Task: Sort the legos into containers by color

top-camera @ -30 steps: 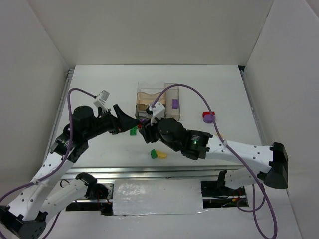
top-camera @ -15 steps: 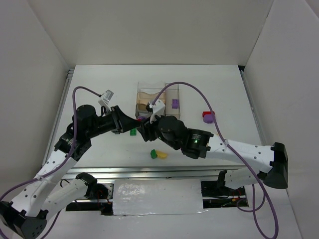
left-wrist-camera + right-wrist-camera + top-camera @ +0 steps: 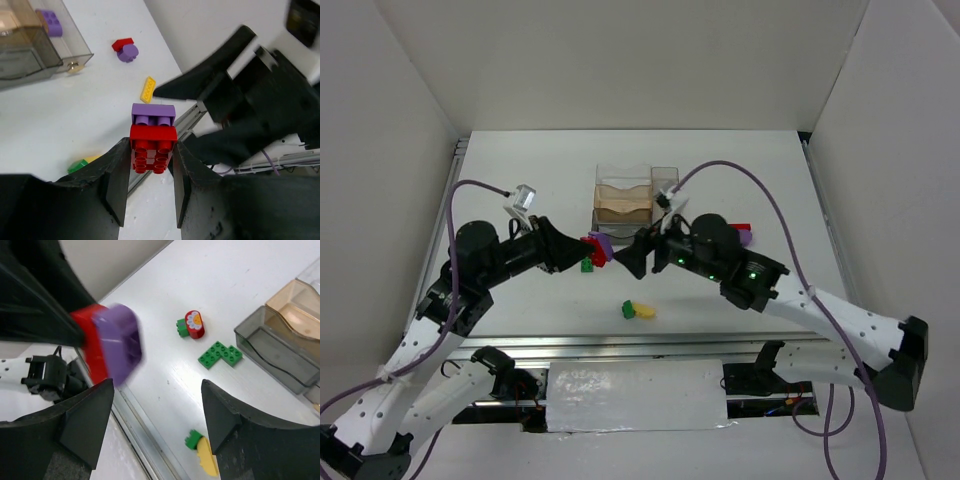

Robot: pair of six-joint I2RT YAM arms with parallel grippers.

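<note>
My left gripper (image 3: 150, 151) is shut on a red lego (image 3: 152, 147) with a purple lego (image 3: 153, 114) stuck on its far end; the pair hangs above the table (image 3: 520, 170), and the overhead view shows the stacked legos (image 3: 597, 245) at the left gripper (image 3: 582, 251). Just right of the stack, my right gripper (image 3: 626, 262) is open and holds nothing. In the right wrist view the right gripper (image 3: 157, 407) faces the blurred purple end (image 3: 117, 342). The clear containers (image 3: 630, 200) stand behind, one compartment holding a purple lego (image 3: 50, 22).
On the table lie a green L-shaped plate (image 3: 220, 355), a red flower piece joined to a green one (image 3: 190, 324), a green-and-yellow pair (image 3: 638, 310), a yellow plate (image 3: 148, 89) and a red-and-purple pair (image 3: 740, 234). The metal rail of the table's front edge (image 3: 145, 440) runs below the grippers.
The left gripper closed on the red and purple stack. The right gripper then opened, let it go and drew back to the right.
</note>
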